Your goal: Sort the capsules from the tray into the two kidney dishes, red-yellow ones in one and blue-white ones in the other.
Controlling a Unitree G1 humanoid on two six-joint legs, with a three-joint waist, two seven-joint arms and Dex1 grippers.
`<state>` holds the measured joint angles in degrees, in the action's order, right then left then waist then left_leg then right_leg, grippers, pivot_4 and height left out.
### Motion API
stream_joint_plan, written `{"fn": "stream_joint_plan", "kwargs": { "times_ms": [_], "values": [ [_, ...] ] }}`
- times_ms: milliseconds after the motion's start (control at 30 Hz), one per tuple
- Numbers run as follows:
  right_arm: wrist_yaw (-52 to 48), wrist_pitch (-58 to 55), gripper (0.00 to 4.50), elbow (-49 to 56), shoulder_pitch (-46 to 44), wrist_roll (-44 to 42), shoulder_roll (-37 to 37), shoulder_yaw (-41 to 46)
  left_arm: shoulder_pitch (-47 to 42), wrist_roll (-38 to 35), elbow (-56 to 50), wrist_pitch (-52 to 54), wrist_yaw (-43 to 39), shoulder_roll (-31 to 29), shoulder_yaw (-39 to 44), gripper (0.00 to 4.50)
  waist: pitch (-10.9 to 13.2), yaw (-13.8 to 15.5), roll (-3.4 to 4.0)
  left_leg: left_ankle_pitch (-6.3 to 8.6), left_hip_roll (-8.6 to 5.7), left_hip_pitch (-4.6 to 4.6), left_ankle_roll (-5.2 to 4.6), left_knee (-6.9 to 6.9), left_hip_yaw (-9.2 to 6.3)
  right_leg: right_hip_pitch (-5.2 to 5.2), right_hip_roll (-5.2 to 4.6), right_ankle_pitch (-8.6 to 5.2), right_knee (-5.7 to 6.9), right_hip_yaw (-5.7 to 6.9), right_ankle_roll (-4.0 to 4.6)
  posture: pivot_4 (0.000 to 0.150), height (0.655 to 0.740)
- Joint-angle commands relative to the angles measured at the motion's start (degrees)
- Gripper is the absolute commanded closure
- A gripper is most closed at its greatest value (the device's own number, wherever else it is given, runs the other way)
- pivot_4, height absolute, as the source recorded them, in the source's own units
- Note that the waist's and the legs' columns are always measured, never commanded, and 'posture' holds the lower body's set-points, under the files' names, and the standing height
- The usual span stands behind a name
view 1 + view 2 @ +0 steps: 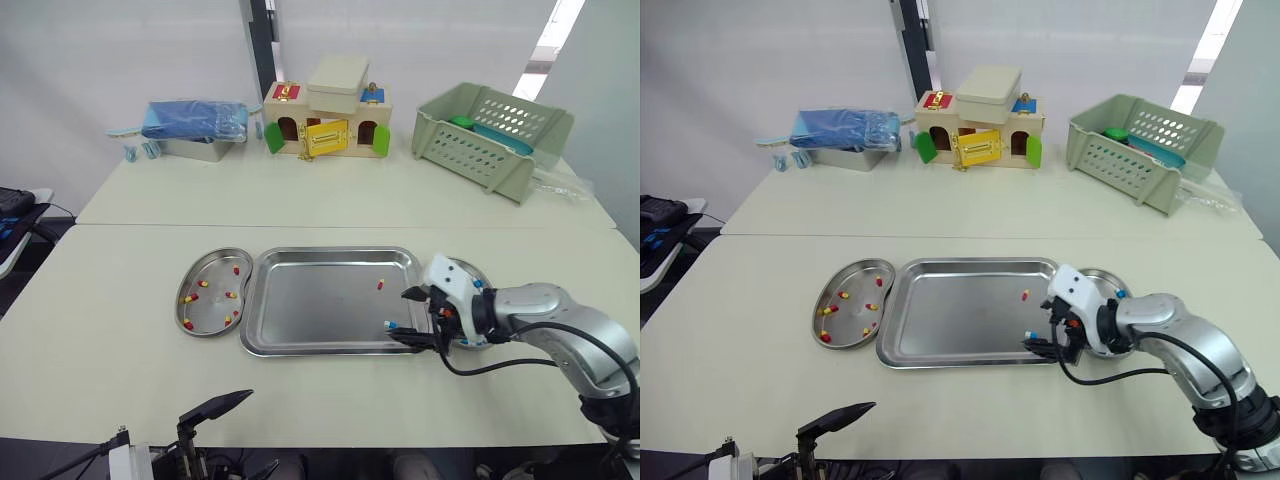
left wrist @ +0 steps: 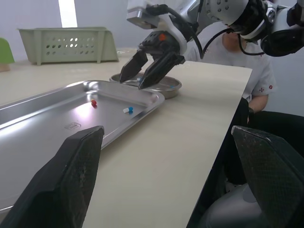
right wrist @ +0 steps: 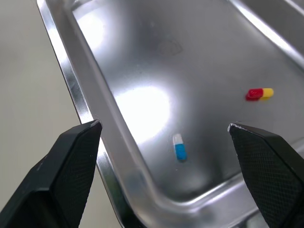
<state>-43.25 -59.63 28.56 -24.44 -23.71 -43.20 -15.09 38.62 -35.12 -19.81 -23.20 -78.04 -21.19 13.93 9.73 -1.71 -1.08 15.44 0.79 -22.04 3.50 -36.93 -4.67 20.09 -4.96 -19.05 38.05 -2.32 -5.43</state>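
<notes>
Steel tray [image 1: 330, 252] sits mid-counter [image 1: 120, 300] with a kidney dish touching each short side. 2 capsules lie in it, both near its right end: a red-yellow one [image 1: 380, 284] towards the far side and a blue-white one [image 1: 390, 324] close to the near right corner, well apart from each other. The left dish [image 1: 212, 312] holds several red-yellow capsules scattered over its floor. The right dish [image 1: 468, 266] is partly hidden behind the right arm; a blue-white capsule [image 1: 478, 283] shows inside it.

The right tool [image 1: 397, 316] hovers over the tray's near right corner with its fingers spread wide and nothing between them, the blue-white capsule lying on the steel just below the gap. The left tool [image 2: 166, 129] hangs low at the counter's near edge, fingers also spread and empty.

At the far side stand a blue-wrapped box [image 1: 195, 125], a toy house [image 1: 325, 120] and a green basket [image 1: 490, 135].
</notes>
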Motion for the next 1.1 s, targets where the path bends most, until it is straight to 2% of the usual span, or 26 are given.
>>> {"fn": "stream_joint_plan", "kwargs": {
  "times_ms": [33, 100, 167, 300, 800, 900, 1100],
  "values": [
    [2.91, 0.17, 0.0, 1.48, -1.71, 4.06, -0.56, -3.22, 0.63, -0.63, 0.17, -1.34, 0.35, -0.9, -0.12, 0.04, 0.0, -0.03, 0.0, 0.0, 0.0, 0.0, 0.0, 0.0, 0.0, 0.0, 0.0, 0.0, 0.01, 0.0, 0.0, 0.15, 0.74],
    [4.07, 0.43, 0.0, 1.06, -1.88, 5.6, -0.18, -4.32, 0.8, -0.58, 0.24, -1.21, 0.68, -1.03, -0.12, 0.04, 0.0, -0.04, 0.0, 0.0, 0.0, 0.01, 0.0, 0.0, 0.0, 0.02, 0.0, 0.0, 0.01, 0.0, 0.0, 0.15, 0.74],
    [4.52, 0.74, 0.37, 0.28, -1.96, 6.75, 0.13, -5.31, 0.82, -0.5, 0.34, -1.36, 0.76, -1.27, -0.2, 0.0, 0.0, -0.05, 0.0, 0.0, 0.0, 0.0, 0.0, 0.0, -0.01, 0.03, 0.01, 0.0, 0.02, 0.0, 0.0, 0.15, 0.74],
    [4.54, 0.32, 1.56, -0.08, -2.21, 7.52, 0.62, -6.14, 0.9, -0.64, 0.69, -1.89, 1.02, -1.52, -0.37, 0.0, 0.0, -0.06, 0.0, 0.0, 0.0, 0.0, -0.01, 0.01, -0.01, 0.03, 0.01, 0.0, 0.02, 0.0, 0.0, 0.15, 0.74],
    [3.81, -0.69, 1.56, -1.65, -3.72, 9.47, 1.8, -9.89, 1.02, -0.54, 2.17, -3.12, 1.13, -1.88, -0.4, 0.0, 0.0, -0.08, 0.0, 0.0, 0.0, 0.0, -0.01, 0.02, -0.02, 0.05, 0.01, 0.0, 0.02, 0.0, 0.0, 0.15, 0.74],
    [3.73, -1.28, 2.16, -1.71, -3.9, 9.34, 2.0, -10.07, 1.12, -0.56, 2.2, -3.3, 1.29, -1.91, -0.47, 0.0, 0.0, -0.09, 0.0, 0.0, 0.0, 0.0, -0.01, 0.02, -0.02, 0.05, 0.01, 0.0, 0.01, 0.0, 0.0, 0.15, 0.74],
    [4.02, -1.39, 3.82, -1.92, -3.74, 9.48, 2.11, -9.93, 1.37, -0.44, 2.23, -3.4, 1.27, -2.06, -0.45, 0.0, 0.0, -0.09, 0.0, 0.01, 0.0, 0.0, -0.01, 0.03, -0.02, 0.05, 0.01, 0.0, 0.01, 0.0, 0.0, 0.15, 0.74]
  ]
}}
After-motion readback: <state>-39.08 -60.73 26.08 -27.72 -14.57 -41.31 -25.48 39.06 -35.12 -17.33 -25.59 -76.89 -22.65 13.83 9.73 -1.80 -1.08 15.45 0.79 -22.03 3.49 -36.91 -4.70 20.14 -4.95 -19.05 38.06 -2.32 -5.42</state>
